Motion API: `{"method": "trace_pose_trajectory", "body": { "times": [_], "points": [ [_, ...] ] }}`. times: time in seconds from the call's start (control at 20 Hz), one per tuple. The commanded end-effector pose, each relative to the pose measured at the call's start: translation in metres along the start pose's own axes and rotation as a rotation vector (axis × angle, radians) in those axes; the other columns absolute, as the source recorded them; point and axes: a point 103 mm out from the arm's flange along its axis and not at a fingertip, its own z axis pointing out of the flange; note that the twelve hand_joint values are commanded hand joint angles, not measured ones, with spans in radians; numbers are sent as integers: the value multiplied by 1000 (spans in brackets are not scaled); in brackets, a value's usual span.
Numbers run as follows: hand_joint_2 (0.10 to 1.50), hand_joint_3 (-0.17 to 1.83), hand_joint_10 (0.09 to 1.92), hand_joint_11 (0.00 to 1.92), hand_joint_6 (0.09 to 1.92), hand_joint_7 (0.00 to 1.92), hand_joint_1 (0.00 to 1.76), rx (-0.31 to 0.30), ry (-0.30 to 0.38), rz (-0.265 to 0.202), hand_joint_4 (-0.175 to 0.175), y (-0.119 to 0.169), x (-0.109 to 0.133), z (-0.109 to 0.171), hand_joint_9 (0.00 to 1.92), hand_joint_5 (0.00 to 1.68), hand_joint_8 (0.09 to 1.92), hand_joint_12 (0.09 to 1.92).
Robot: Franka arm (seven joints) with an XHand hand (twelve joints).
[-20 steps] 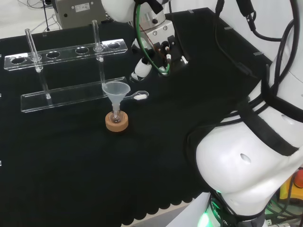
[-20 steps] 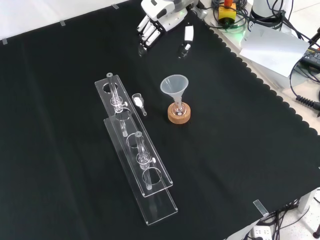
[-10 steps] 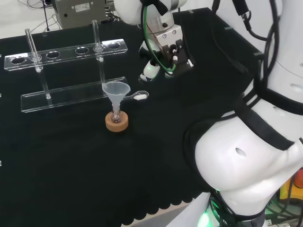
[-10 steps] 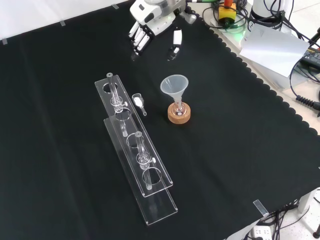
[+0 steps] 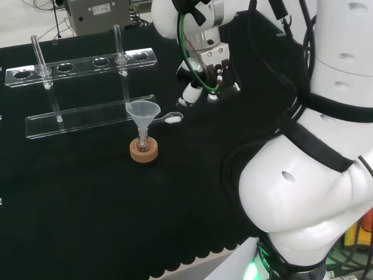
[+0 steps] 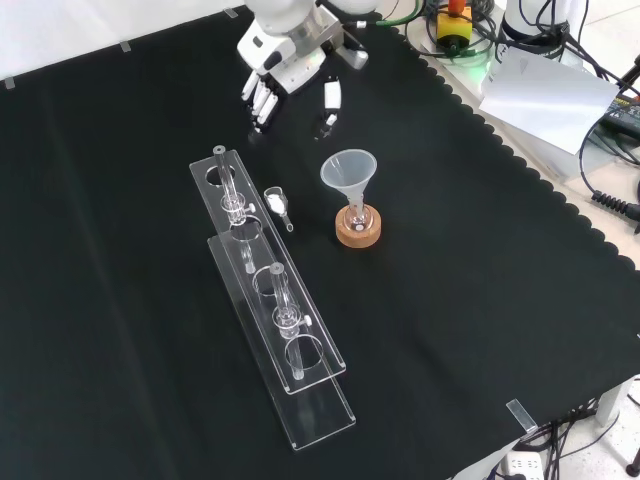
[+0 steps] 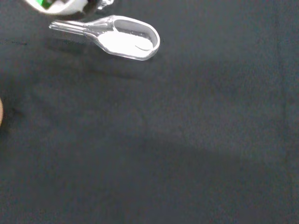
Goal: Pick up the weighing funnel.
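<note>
On cloth (image 6: 500, 260), weighing funnel (image 6: 276, 204) holds seemingly white powder (image 7: 121, 43); hand (image 6: 285, 66) nearby, straight-fingered, empty.

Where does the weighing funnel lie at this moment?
In the front view the weighing funnel lies on the cloth, between the clear rack on its left and the funnel on its right.

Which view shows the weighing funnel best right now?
Wrist view: the weighing funnel lies close and large on the cloth, white material in its scoop. Head and front views show it as a small clear piece beside the funnel.
</note>
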Motion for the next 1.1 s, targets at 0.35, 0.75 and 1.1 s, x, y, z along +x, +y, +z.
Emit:
{"method": "trace_pose_trajectory", "body": {
  "times": [0.35, 0.75, 1.1],
  "points": [
    [598, 637, 527, 482, 87, 540, 847, -3, 62, -15, -45, 55, -25, 38, 777, 543, 669, 1299],
    [591, 655, 526, 486, 87, 545, 851, 20, 81, -31, -45, 70, -13, 65, 784, 587, 674, 1299],
    [581, 668, 524, 487, 87, 565, 862, 40, 48, -22, -46, 78, 5, 77, 790, 607, 682, 1298]
  ]
}}
